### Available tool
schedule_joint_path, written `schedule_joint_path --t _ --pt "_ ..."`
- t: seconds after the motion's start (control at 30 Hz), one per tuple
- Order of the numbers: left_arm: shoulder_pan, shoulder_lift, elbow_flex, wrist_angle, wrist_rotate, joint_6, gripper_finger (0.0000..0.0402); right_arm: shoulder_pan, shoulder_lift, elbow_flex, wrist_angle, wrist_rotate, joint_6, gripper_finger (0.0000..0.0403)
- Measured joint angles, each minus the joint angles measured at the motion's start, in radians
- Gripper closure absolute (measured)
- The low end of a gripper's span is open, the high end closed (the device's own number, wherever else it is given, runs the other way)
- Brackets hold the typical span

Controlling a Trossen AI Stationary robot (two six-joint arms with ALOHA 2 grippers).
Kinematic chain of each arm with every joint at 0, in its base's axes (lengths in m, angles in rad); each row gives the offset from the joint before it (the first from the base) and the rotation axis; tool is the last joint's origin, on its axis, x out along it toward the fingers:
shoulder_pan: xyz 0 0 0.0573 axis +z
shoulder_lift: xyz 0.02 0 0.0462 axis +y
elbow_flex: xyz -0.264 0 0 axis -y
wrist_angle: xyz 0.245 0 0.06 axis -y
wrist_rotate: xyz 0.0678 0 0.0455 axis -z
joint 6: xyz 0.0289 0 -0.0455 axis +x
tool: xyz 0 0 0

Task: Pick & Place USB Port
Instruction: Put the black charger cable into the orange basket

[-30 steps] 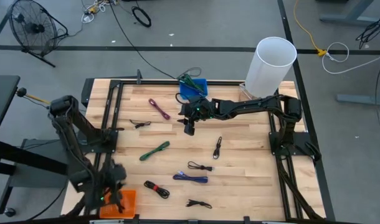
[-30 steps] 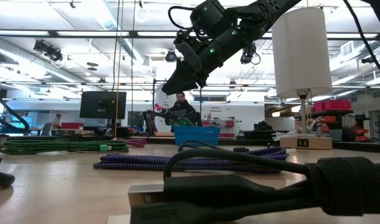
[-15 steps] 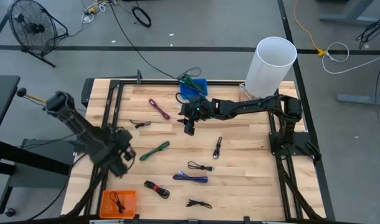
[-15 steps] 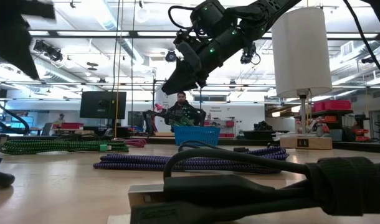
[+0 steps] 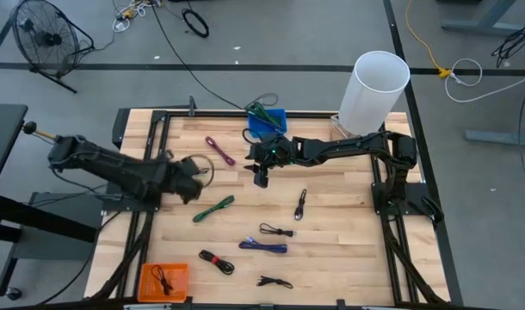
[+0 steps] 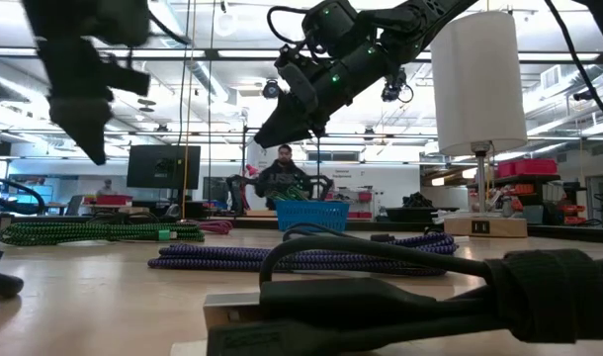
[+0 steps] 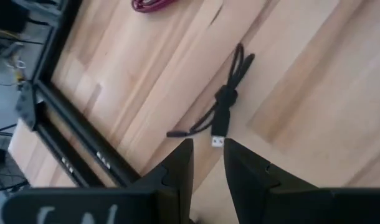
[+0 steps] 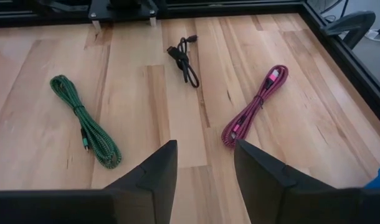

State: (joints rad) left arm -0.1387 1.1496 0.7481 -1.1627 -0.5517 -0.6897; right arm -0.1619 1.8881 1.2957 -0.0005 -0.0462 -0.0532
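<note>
Several coiled USB cables lie flat on the wooden table (image 5: pixel 348 224). My left gripper (image 5: pixel 192 182) (image 7: pixel 209 158) is open and hovers over a small black cable (image 5: pixel 192 170) (image 7: pixel 224 102) near the left side, touching nothing. My right gripper (image 5: pixel 262 178) (image 8: pixel 204 168) is open and hangs in the air at the far middle, near a blue bin (image 5: pixel 268 121). Its wrist view shows the green cable (image 8: pixel 84 127), the magenta cable (image 8: pixel 255 106) and the same black cable (image 8: pixel 184 57). An orange bin (image 5: pixel 151 288) at the near left corner holds one black cable (image 5: pixel 163 277).
Also on the table are a green cable (image 5: pixel 213 207), a magenta cable (image 5: pixel 219 150), black cables (image 5: pixel 300 204) (image 5: pixel 277 231) (image 5: pixel 274 282), a purple one (image 5: pixel 263 246) and a red-black one (image 5: pixel 216 262). A tall white cylinder (image 5: pixel 374 90) stands at the far right corner. A person sits beyond the table (image 6: pixel 287 168).
My left arm has swung from above the orange bin at the near left corner toward the far edge and to the right, ending over the small black cable. The right arm and all cables have stayed where they were.
</note>
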Motion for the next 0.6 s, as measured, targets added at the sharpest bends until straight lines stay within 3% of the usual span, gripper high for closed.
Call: schedule_joint_path --t 0.33,0.6 --pt "0.319 0.002 -0.005 0.248 0.199 0.431 0.0307 0.005 0.0 0.0 -0.001 -0.025 0.0 0.0243" --pt "0.424 0.088 -0.004 0.275 0.29 0.518 0.0297 0.029 0.0 0.0 -0.017 -0.025 0.0 0.0243"
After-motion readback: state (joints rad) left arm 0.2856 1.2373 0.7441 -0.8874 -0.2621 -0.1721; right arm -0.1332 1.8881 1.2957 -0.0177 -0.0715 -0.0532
